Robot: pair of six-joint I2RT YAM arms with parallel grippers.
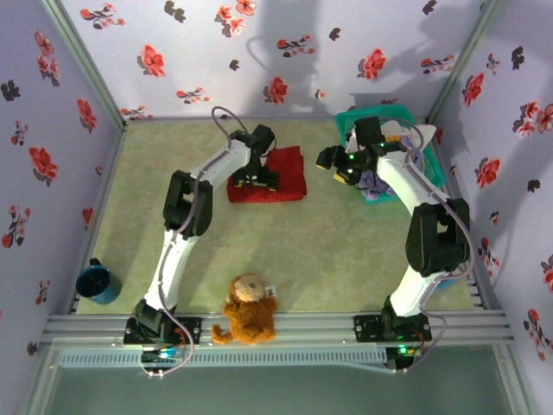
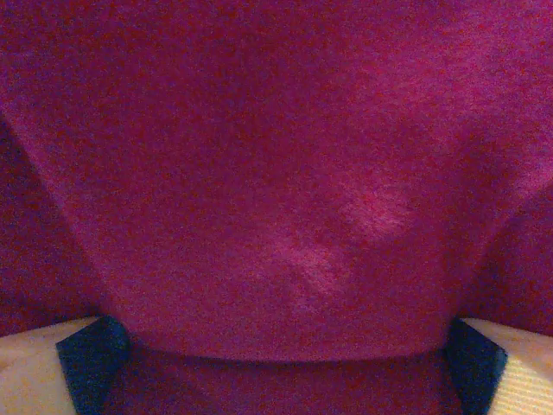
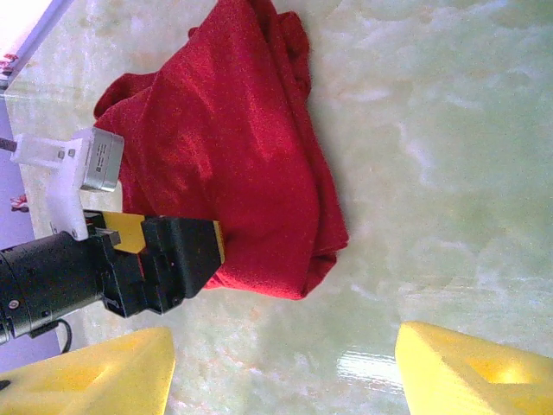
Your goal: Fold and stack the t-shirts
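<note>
Brown plush teddy (image 1: 248, 318) sits at the counter's (image 1: 346, 251) near edge, with a blue mug (image 1: 97, 282) off to its left. Farther in, the deep-red t-shirt (image 1: 281, 177) lies folded in a rough rectangle mid-counter. The left pincer (image 1: 253, 181) is down on its left part, fingers (image 2: 91, 359) spread wide with red cloth flat between them. To the right, the right pincer (image 1: 331, 160) hovers, its yellow fingers (image 3: 104, 372) apart over bare counter, pinching nothing. Beyond, a teal basket (image 1: 350, 121) stands in the far right corner, lavender cloth (image 1: 378, 186) at its near rim.
</note>
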